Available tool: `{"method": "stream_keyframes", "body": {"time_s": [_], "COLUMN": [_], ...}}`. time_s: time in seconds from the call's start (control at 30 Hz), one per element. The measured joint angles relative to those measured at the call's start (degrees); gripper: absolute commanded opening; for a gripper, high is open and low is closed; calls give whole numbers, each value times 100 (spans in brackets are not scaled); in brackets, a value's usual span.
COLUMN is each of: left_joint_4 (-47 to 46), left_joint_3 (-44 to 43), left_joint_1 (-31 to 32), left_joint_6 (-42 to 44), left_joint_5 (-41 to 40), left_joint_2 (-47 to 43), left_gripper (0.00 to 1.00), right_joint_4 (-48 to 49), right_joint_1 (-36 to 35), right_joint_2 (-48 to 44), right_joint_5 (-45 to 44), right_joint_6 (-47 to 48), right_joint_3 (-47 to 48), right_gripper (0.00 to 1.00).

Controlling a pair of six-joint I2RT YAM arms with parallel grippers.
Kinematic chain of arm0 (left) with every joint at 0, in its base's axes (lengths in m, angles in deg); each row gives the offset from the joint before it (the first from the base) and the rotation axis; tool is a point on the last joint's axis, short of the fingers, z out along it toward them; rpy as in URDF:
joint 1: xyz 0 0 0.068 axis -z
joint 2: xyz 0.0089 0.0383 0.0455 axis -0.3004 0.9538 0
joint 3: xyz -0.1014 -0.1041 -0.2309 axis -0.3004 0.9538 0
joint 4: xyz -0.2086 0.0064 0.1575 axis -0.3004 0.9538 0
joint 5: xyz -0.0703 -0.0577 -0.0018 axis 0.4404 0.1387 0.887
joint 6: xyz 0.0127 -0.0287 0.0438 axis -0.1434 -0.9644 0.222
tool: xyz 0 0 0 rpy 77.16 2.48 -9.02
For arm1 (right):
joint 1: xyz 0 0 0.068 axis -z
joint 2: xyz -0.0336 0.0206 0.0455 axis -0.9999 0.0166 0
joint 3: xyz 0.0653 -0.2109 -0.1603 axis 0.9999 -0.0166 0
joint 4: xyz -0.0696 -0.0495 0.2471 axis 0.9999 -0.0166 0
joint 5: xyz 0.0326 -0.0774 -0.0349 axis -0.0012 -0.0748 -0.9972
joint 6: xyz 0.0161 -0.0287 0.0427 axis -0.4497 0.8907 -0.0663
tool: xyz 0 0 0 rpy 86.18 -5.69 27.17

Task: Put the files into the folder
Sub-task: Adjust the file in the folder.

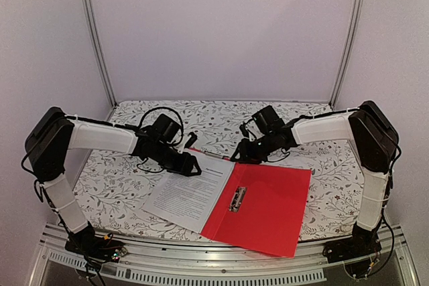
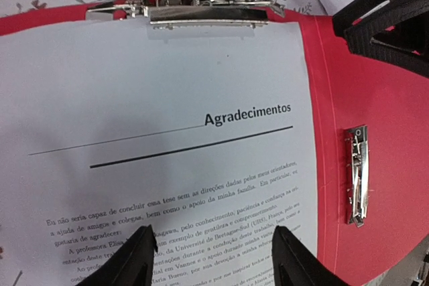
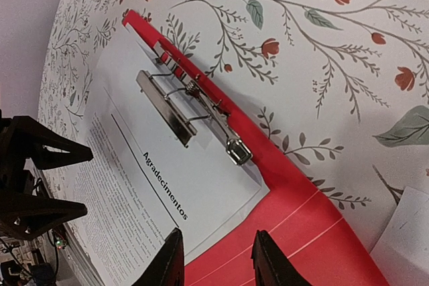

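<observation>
We see pale, matte walls (image 1: pixel 221 31) with aluminium posts (image 1: pixel 97 38) closing in the worktop (image 1: pixel 315 118), which is covered by a cloth printed with grey sprigs and small red flowers.

The red folder (image 1: pixel 268 212) lies open on the cloth. It is smooth, flat plastic, and its near corner reaches the front edge. The files (image 1: pixel 184 195) lie on its left leaf as thin white paper dense with small black print. From above the print is too small for us to read. The left wrist view shows the heading "Agradecimentos" over two ruled lines.

The overhead view shows one shiny metal clip (image 1: pixel 236 199) mid-folder on the bare red leaf. All the views show us a second, longer clip (image 2: pixel 181 11) lying across the sheet's top edge, with wire arms and a lever visible from the right wrist.

The left end effector (image 2: pixel 214 236) hovers over the lower text with its black fingers spread wide and nothing between them. The right end effector (image 3: pixel 218 236) stands narrower, also holding nothing, above the sheet's corner and the red plastic.
</observation>
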Motion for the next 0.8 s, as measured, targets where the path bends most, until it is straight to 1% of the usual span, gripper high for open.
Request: {"method": "stream_keyframes", "body": {"time_s": [0.2,0.4,0.47,0.6,0.8], "left_joint_4": [-24,-122,-232,-452,-688], "left_joint_3": [-114,-127,-103,-44,214], "left_joint_1": [-11,-205,-363,-782,-1373], "left_joint_6": [-11,-190,-308,-549,-909], "left_joint_5": [-39,-33,-26,114,599], "left_joint_2": [-129,-262,-337,-417,-417], "left_gripper": [63,71,74,85,86], "right_joint_4": [-42,-85,-116,-122,-223], "right_joint_1": [-2,-144,-273,-553,-693], "right_joint_2": [0,0,0,0,0], "right_joint_5": [7,4,7,7,-155], "right_joint_6": [138,409,525,728,861], "right_joint_3": [9,105,181,330,391], "right_gripper": [35,34,34,34,36]}}
